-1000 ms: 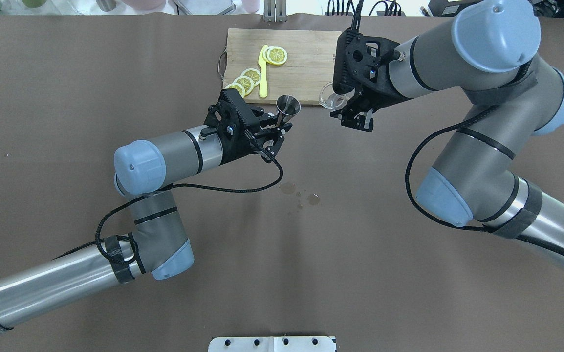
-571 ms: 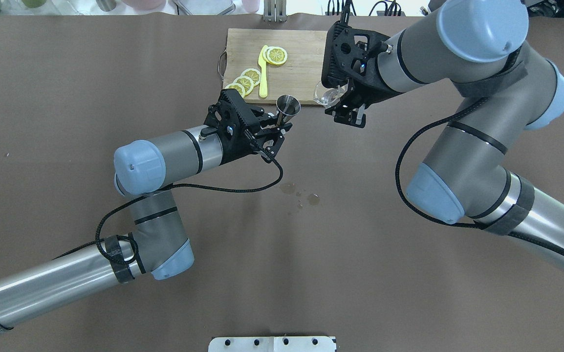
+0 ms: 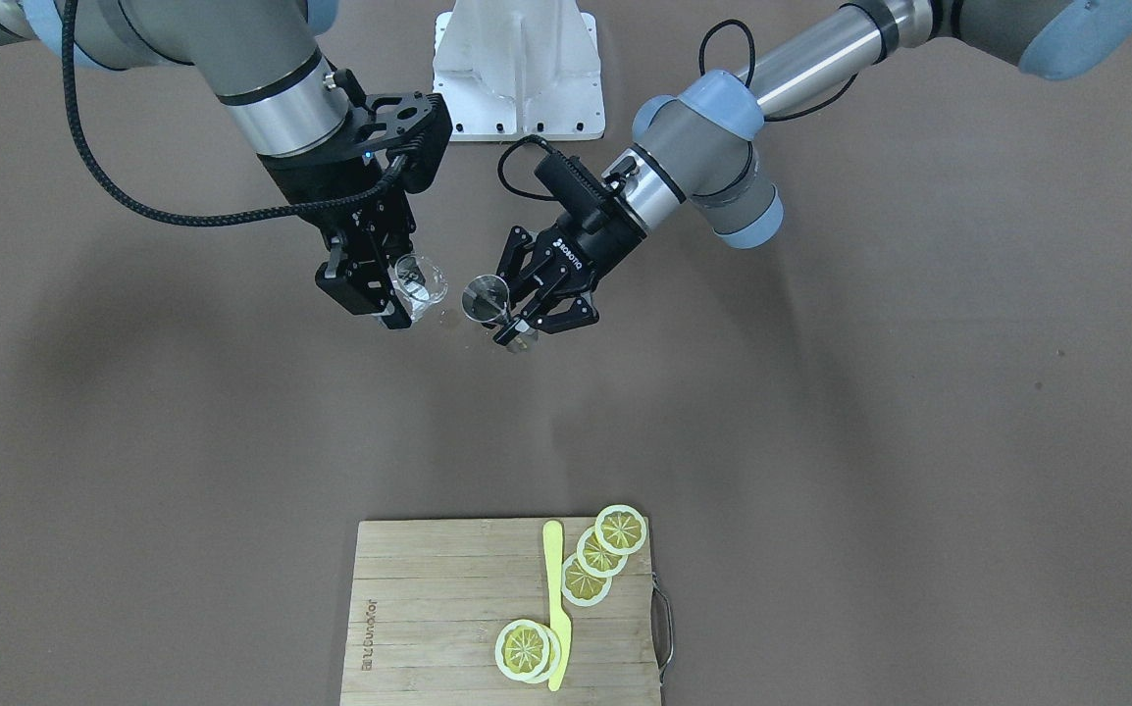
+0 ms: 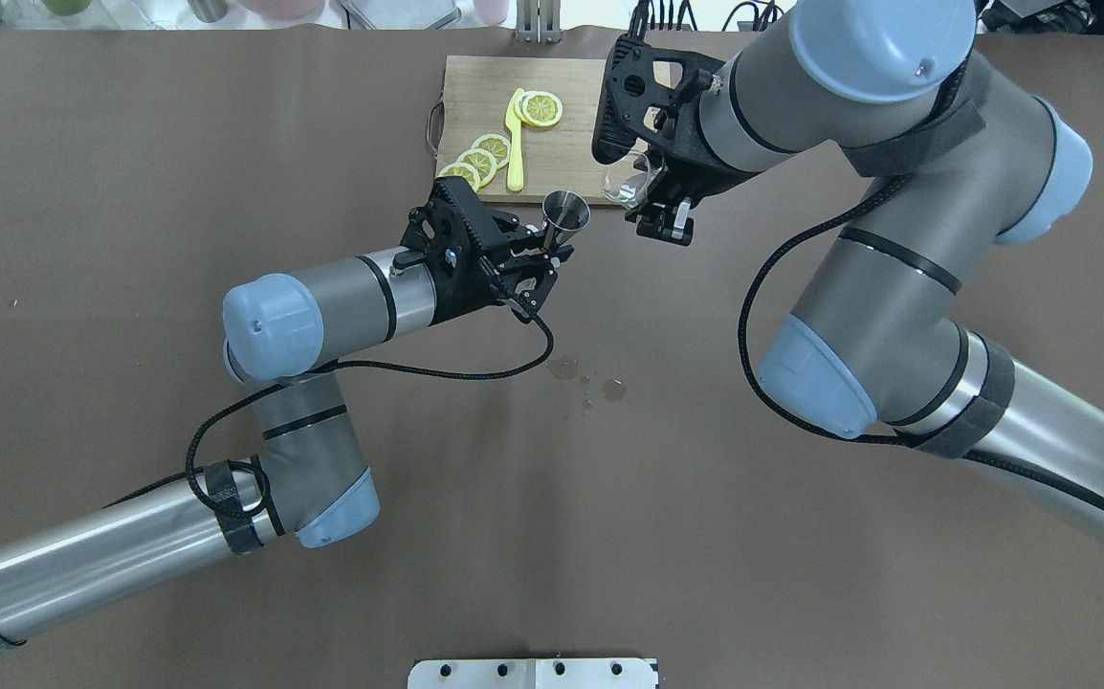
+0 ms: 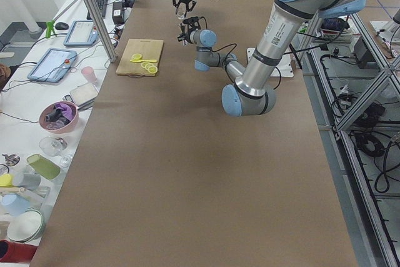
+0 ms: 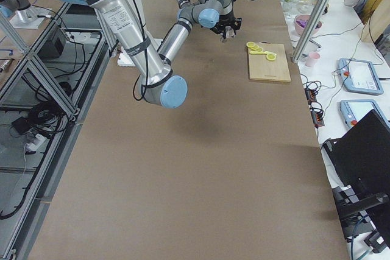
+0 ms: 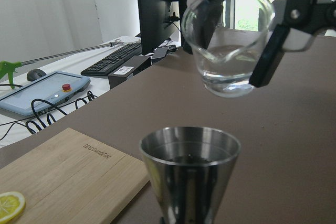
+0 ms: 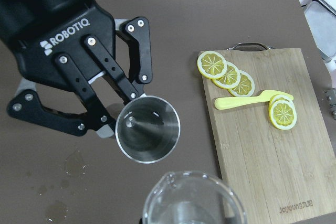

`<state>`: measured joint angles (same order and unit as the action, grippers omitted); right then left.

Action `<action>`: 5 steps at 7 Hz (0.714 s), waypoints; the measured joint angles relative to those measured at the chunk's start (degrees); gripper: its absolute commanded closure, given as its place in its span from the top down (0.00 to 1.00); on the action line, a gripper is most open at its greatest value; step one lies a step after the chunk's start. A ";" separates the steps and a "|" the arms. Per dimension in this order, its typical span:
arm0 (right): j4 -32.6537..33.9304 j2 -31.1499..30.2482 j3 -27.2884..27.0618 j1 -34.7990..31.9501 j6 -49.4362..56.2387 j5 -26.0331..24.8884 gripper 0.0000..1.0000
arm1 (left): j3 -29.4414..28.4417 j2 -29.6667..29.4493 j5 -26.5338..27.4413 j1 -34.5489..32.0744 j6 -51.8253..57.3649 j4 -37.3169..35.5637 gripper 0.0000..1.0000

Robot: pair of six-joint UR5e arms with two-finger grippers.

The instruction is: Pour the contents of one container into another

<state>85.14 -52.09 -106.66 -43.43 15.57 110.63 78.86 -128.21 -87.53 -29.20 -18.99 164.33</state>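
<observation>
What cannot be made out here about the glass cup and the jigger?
- Overhead view: the glass cup is mostly hidden under the right gripper.
- Right wrist view: the bottom edge cuts off the cup's body.
- Left wrist view: the bottom edge cuts off the lower half of the jigger; liquid inside is unclear.
- Side views: both are too small.

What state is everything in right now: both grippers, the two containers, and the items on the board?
left gripper: shut on the jigger.
right gripper: shut on the glass cup.
jigger: held upright, looks empty.
glass cup: held near upright beside the jigger, a little clear liquid inside, not pouring.
cutting board: flat on the table.
lemon slices: cut, lying on the board.
yellow knife: lying flat on the board.
drops: spilled on the table.
</observation>
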 measured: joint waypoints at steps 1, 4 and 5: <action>1.07 0.42 -0.03 0.20 0.17 -0.59 0.00 | 0.03 -0.01 -0.01 -0.03 -0.01 0.02 0.00; 2.94 1.51 -0.40 1.02 3.65 -1.44 0.00 | 0.06 0.03 -0.01 -0.12 -0.06 0.08 0.00; 3.92 1.86 -0.76 1.15 6.43 -1.51 0.00 | 0.09 0.03 -0.01 -0.13 -0.08 0.13 0.00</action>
<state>89.06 -50.23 -107.42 -42.27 22.00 109.12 78.95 -128.18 -87.54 -29.34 -19.06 164.46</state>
